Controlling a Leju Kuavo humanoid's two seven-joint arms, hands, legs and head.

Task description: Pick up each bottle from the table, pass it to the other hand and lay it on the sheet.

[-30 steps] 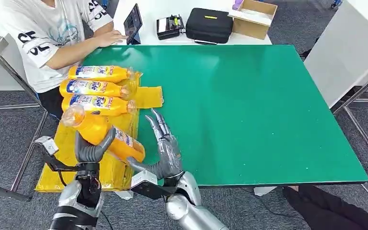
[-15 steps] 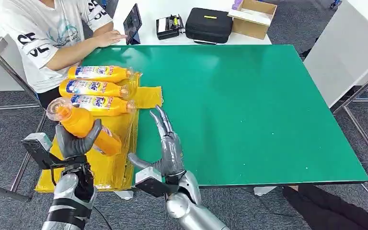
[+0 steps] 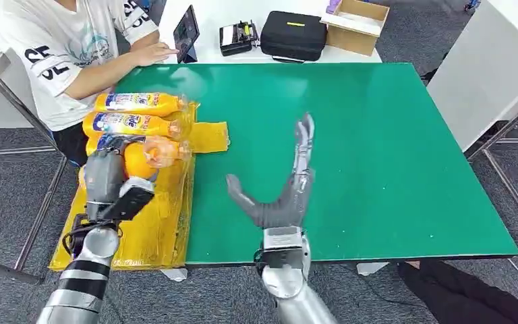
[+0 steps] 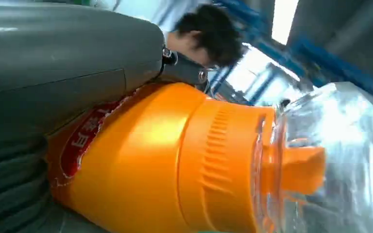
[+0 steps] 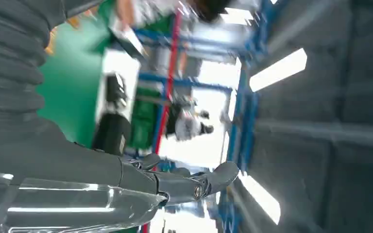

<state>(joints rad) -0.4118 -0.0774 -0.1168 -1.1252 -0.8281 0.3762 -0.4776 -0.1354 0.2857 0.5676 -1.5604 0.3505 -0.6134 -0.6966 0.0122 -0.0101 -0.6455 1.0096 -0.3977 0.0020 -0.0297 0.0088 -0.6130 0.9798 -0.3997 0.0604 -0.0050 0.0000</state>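
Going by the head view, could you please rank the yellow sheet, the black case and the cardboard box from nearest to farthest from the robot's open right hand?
From the right hand:
1. Yellow sheet, at the table's left edge; nearest.
2. Black case, beyond the far edge of the green table.
3. Cardboard box, right of the case and slightly farther.

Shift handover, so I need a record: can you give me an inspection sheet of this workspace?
Surface: green table, yellow sheet along its left edge.
Job's things: two bottles lie on the sheet; a third is partly hidden; a fourth bottle is held.
Clutter: nothing seen on the green.
Hands: left hand grips the fourth bottle; right hand open above the table.
Cables: thin ones on the floor.
Surroundings: person, tablet, black case, box.
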